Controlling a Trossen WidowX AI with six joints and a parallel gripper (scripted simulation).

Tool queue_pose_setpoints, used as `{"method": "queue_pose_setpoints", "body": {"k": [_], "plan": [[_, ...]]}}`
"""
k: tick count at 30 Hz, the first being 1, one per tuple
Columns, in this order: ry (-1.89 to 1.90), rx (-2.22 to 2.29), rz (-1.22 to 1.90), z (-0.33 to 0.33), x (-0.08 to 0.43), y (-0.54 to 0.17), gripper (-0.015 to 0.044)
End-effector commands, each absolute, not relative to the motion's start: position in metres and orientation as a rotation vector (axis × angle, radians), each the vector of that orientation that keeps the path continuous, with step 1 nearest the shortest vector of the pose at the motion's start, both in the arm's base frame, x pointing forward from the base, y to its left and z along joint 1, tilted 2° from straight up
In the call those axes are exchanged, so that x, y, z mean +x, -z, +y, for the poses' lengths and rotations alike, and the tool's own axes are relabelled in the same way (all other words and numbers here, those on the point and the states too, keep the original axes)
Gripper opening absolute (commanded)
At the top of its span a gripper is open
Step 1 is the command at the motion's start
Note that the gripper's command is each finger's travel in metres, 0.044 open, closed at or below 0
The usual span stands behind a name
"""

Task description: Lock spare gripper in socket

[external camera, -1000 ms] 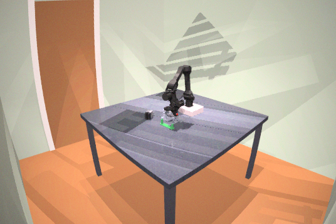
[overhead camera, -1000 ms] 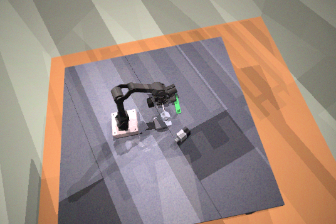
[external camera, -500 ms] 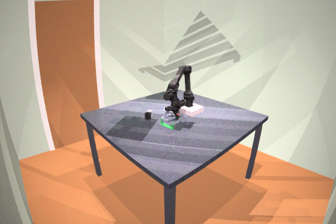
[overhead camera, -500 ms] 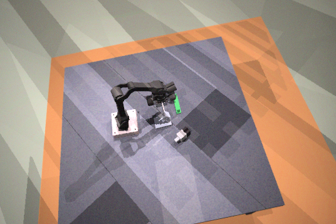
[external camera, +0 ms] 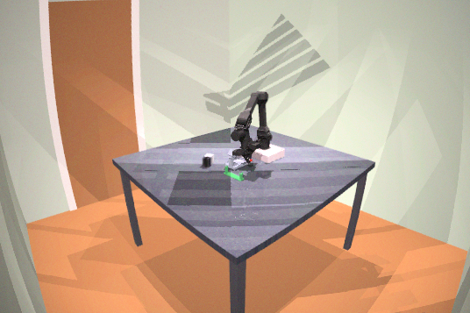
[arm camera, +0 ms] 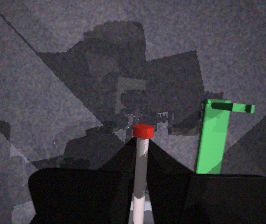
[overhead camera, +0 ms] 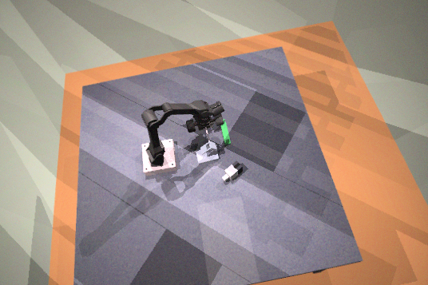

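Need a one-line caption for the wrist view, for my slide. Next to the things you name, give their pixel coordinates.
Hand point(arm camera: 139, 142) shut on the red-headed lock pin point(arm camera: 143, 131), with a green bracket point(arm camera: 213, 142) standing off to the right of the picture.

From my far seat I saw that the arm point(overhead camera: 179, 108) point(external camera: 262, 115) was black, made of slim links with thick, rounded joints. Its base plate point(overhead camera: 169, 167) point(external camera: 277, 154) was a pale pinkish-white block, with small dark screw dots at the corners. The gripper point(overhead camera: 208, 130) point(external camera: 250, 160) point(arm camera: 139, 142) was also black, and its fingers became narrow toward the tips.
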State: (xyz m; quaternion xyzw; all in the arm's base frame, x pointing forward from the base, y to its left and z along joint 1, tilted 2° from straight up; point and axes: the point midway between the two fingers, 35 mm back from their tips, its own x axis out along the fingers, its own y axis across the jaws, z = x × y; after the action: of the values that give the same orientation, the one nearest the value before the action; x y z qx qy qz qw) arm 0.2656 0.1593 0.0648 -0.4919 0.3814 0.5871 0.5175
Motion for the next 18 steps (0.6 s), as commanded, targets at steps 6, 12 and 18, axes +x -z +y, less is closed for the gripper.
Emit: {"method": "queue_pose_setpoints", "body": {"k": [6, 12, 18], "plan": [[-1.405, -1.183, 0.921, 0.167, 0.265, -0.065, 0.0], [-1.406, -1.182, 0.923, 0.172, 0.264, -0.066, 0.0], [-1.406, -1.182, 0.925, 0.177, 0.263, -0.067, 0.0]]}}
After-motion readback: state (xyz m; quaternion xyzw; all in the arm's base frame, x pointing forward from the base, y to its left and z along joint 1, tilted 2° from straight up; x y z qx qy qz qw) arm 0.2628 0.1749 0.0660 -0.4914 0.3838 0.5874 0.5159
